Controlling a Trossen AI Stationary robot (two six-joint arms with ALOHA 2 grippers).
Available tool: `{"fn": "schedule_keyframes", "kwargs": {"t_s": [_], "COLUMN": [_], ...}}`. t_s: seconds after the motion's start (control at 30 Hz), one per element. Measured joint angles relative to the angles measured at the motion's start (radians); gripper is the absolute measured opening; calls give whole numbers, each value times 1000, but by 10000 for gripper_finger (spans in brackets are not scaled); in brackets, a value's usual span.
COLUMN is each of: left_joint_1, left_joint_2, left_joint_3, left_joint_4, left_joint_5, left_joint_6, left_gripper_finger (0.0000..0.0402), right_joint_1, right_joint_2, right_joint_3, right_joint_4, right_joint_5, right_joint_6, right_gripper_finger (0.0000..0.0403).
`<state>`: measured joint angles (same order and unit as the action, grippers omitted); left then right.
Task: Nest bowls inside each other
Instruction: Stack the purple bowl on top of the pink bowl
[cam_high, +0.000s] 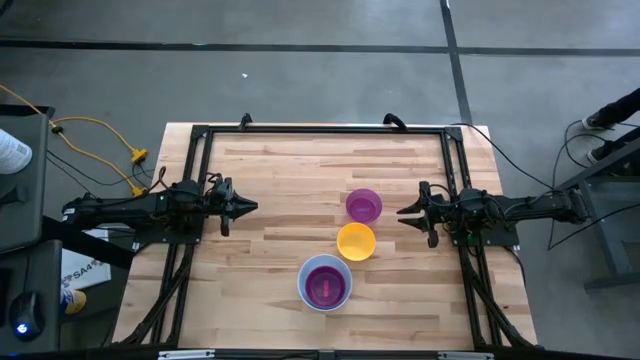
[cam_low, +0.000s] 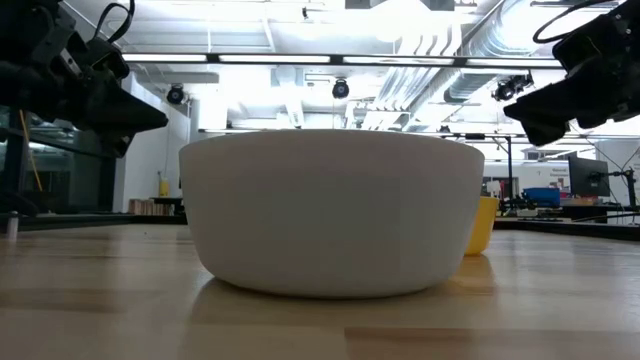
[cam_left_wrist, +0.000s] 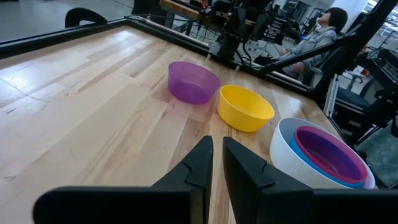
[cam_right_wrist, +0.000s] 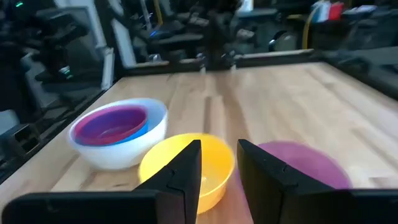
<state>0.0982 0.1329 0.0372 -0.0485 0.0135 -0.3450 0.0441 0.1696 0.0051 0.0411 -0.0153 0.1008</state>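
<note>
A: Bowls first, biggest down. What holds what?

B: White bowl sits near the tabletop's front edge. A blue bowl is nested in it, only its rim showing, and a pink-red bowl sits inside that. The yellow-orange bowl and purple bowl stand empty, one just behind the other, each apart.

A: Room to move?

B: Bare wood spreads across the whole left half and behind the purple bowl. A black frame lines the far and side edges.

A: And the hands?

B: Left hand hangs above the left side, fingers a narrow slit apart, holding nothing. Right hand hangs just right of the purple bowl, fingers somewhat wider, also empty.
</note>
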Motion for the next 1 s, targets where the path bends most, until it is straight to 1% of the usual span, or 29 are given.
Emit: {"fn": "schedule_keyframes", "kwargs": {"t_s": [0.1,0.17,0.23,0.47,0.57,0.63,0.77,0.9,1.0], "left_joint_1": [0,0,0,0,0,0,0,0,0], "left_joint_2": [0,0,0,0,0,0,0,0,0], "left_joint_3": [0,0,0,0,0,0,0,0,0], "left_joint_4": [0,0,0,0,0,0,0,1,1], "left_joint_5": [0,0,0,0,0,0,0,0,0], "left_joint_6": [0,0,0,0,0,0,0,0,0], "left_gripper_finger": [38,38,38,38,38,38,38,38,38], "right_joint_1": [0,0,0,0,-1,-1,-1,-1,-1], "right_joint_2": [0,0,0,0,10,28,99,230,339], "right_joint_3": [0,0,0,0,1,1,32,135,212], "right_joint_4": [33,54,74,214,220,219,210,240,193], "right_joint_5": [65,91,94,95,96,115,128,146,196], "right_joint_6": [24,81,120,131,137,148,152,87,28], "right_gripper_finger": [97,97,97,97,97,97,97,97,97]}}
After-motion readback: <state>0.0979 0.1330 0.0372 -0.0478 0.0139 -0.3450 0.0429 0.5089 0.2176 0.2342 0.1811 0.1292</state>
